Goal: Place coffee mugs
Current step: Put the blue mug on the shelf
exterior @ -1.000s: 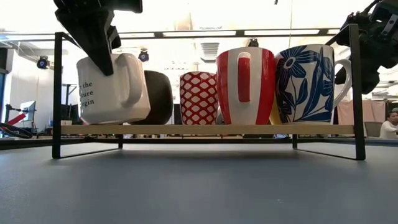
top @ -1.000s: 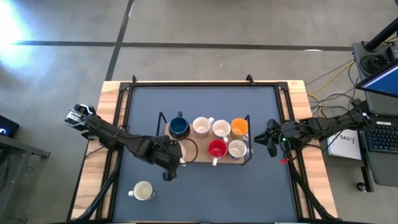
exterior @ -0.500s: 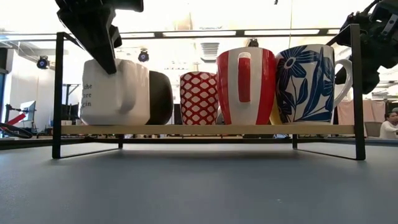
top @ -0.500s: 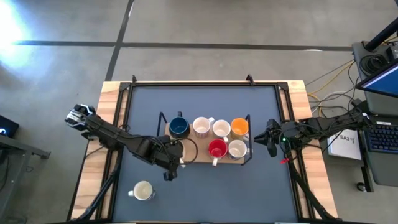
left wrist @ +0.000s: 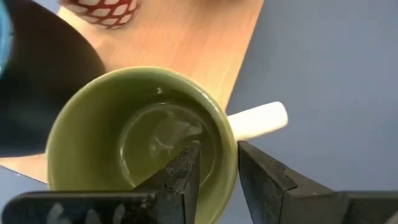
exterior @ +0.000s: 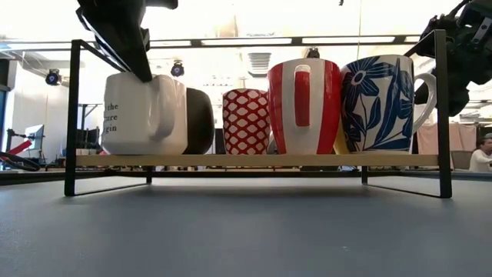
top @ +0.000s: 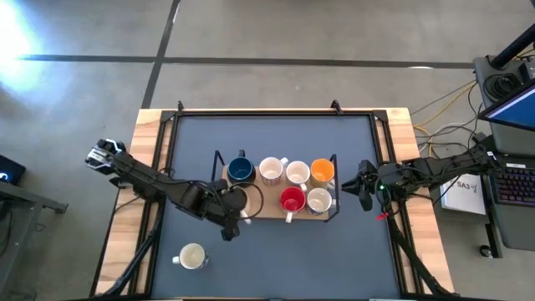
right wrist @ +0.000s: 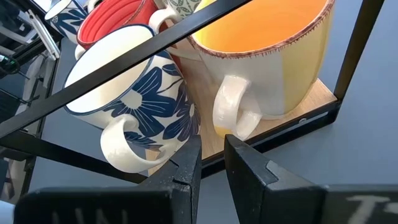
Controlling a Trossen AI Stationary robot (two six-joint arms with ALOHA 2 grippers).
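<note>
While its fingers straddle the rim without clamping it, the left pincer [left wrist: 217,180] hangs over the green-lined mug [left wrist: 134,134] on the wooden rack [left wrist: 186,43]. Off the rack's other end waits the right pincer [top: 361,186], slightly open and empty.

In the low view the black printed words on the white ceramic mug [exterior: 144,114] run off around its curved side (only word-ends show), and the dark left gripper [exterior: 144,75] above is cut off by the top edge.

I see the rack [top: 280,216] from overhead, level at tabletop, and close from both wrists.
</note>
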